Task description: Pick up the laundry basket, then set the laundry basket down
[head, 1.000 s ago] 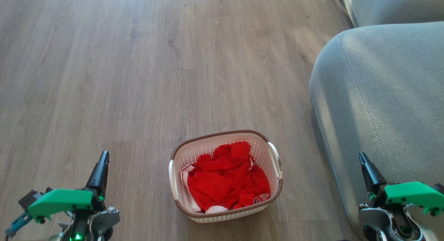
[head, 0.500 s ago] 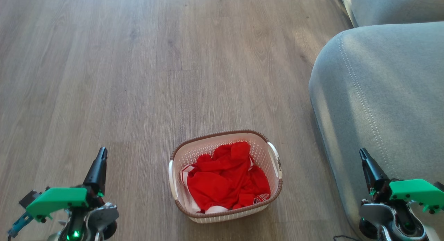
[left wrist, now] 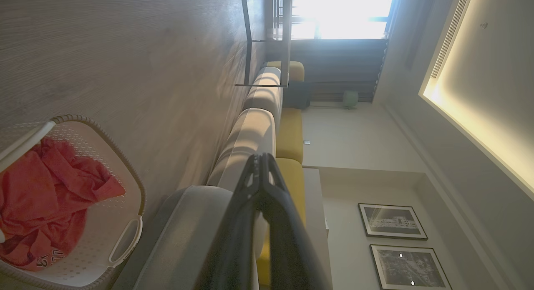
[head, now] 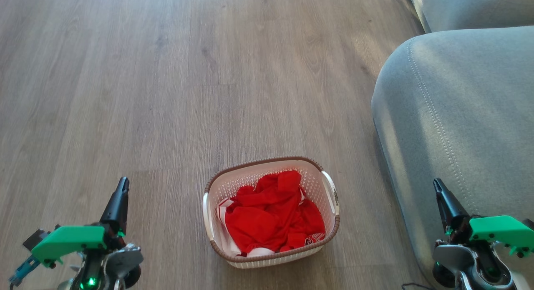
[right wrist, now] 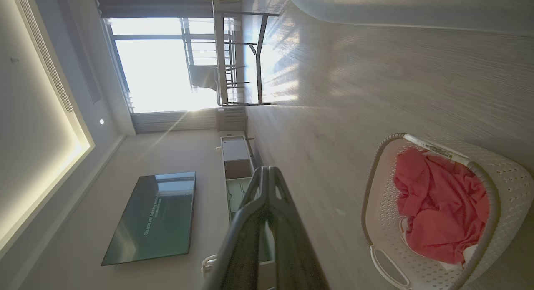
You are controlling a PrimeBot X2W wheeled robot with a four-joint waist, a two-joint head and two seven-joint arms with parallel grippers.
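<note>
The laundry basket (head: 330, 223), white perforated plastic with a brown braided rim and two white side handles, stands on the wooden floor low in the head view, holding red clothing (head: 273, 215). It also appears in the left wrist view as the basket (left wrist: 106, 235) and in the right wrist view as the basket (right wrist: 507, 177). My left gripper (head: 122, 185) is shut with nothing in it, well to the basket's left. My right gripper (head: 437, 185) is shut on nothing too, to the basket's right in front of the sofa. Their fingertips meet in the wrist views: left gripper (left wrist: 262, 157), right gripper (right wrist: 267, 170).
A grey sofa (head: 459, 106) fills the right side close to the basket and my right arm. Open wooden floor (head: 167, 81) stretches ahead and to the left. Far off stand a dark-legged table (right wrist: 242, 56), a TV (right wrist: 154, 217) and yellow cushions (left wrist: 290, 129).
Both grippers rose slightly in the head view a second ago and have since held still. The basket has not moved.
</note>
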